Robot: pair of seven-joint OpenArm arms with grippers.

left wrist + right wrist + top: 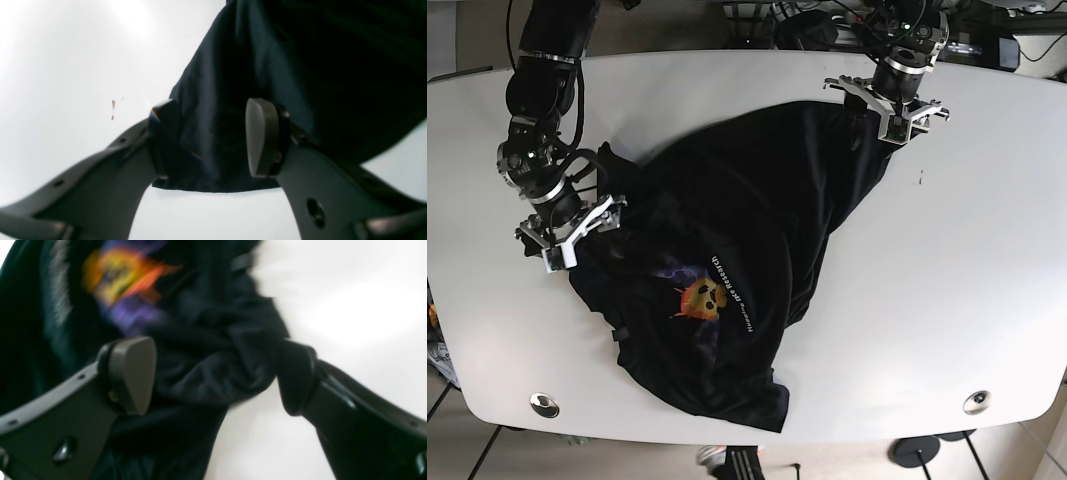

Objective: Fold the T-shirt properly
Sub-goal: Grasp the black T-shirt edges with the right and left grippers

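Observation:
A black T-shirt (747, 230) with an orange and yellow print (702, 297) lies crumpled and spread across the white table (947, 300). My left gripper (889, 112) is at the shirt's far right corner. In the left wrist view it (213, 140) is open, its fingers set wide on either side of a flat flap of the shirt (300, 66), whose hem shows below. My right gripper (567, 228) is at the shirt's left edge. In the blurred right wrist view it (217, 376) is open, with a bunched fold of the shirt (206, 340) between its fingers and the print (123, 276) beyond.
Two round metal fittings (544, 403) (975, 402) sit near the table's front edge. Cables and equipment (807, 25) crowd the space behind the table's far edge. Small reddish specks (113, 105) mark the tabletop beside the left gripper.

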